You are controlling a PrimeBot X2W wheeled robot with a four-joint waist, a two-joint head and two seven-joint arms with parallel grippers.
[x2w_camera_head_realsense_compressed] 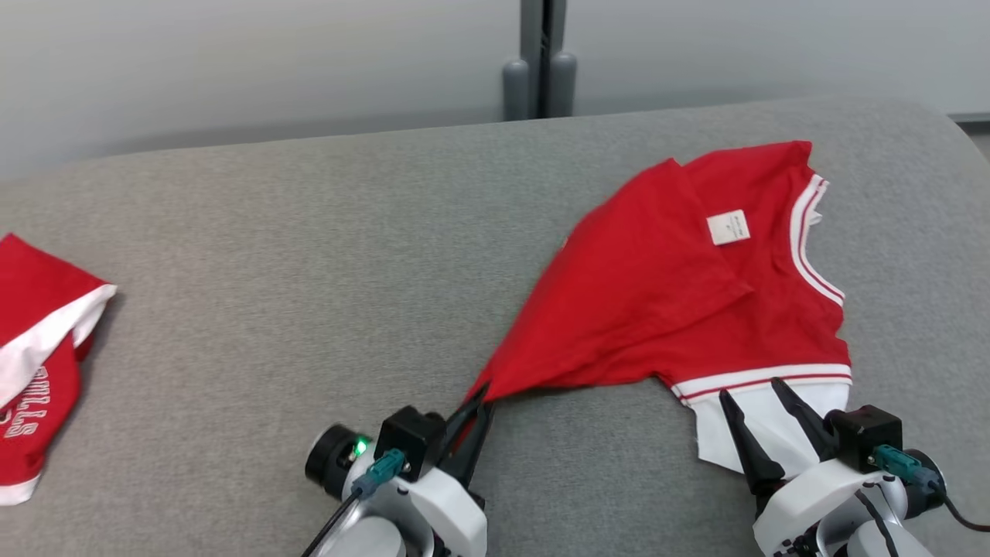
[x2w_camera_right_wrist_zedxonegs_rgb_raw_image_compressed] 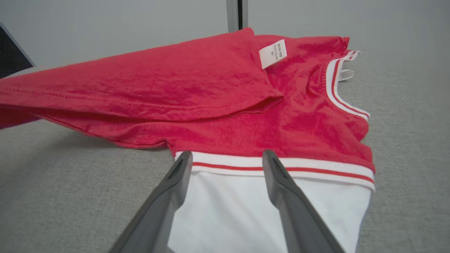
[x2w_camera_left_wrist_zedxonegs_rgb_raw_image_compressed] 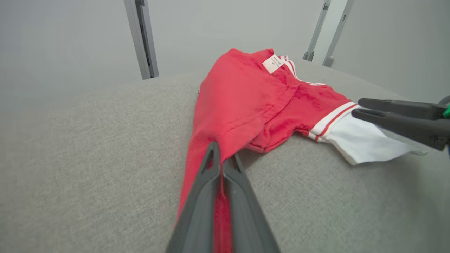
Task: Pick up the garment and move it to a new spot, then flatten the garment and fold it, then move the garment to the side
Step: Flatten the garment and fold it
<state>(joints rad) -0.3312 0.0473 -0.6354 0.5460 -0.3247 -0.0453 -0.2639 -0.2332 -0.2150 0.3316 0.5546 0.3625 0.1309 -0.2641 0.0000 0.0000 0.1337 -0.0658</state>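
Note:
A red garment (x2w_camera_head_realsense_compressed: 657, 294) with white striped trim and a white label lies crumpled on the right of the grey padded surface (x2w_camera_head_realsense_compressed: 309, 232). My left gripper (x2w_camera_head_realsense_compressed: 481, 391) is shut on its stretched lower-left corner. In the left wrist view the two fingers (x2w_camera_left_wrist_zedxonegs_rgb_raw_image_compressed: 207, 196) pinch a strip of the red garment (x2w_camera_left_wrist_zedxonegs_rgb_raw_image_compressed: 242, 98). My right gripper (x2w_camera_head_realsense_compressed: 749, 387) stands open over the garment's white panel at the lower right. The right wrist view has its gripper (x2w_camera_right_wrist_zedxonegs_rgb_raw_image_compressed: 227, 154) with tips apart at the striped band of the garment (x2w_camera_right_wrist_zedxonegs_rgb_raw_image_compressed: 211, 88). The left wrist view also catches the right gripper (x2w_camera_left_wrist_zedxonegs_rgb_raw_image_compressed: 355, 107).
A second red and white garment (x2w_camera_head_realsense_compressed: 39, 348) with lettering lies at the surface's left edge. Grey posts (x2w_camera_head_realsense_compressed: 539, 77) stand behind the far edge against a pale wall. Bare grey surface stretches between the two garments.

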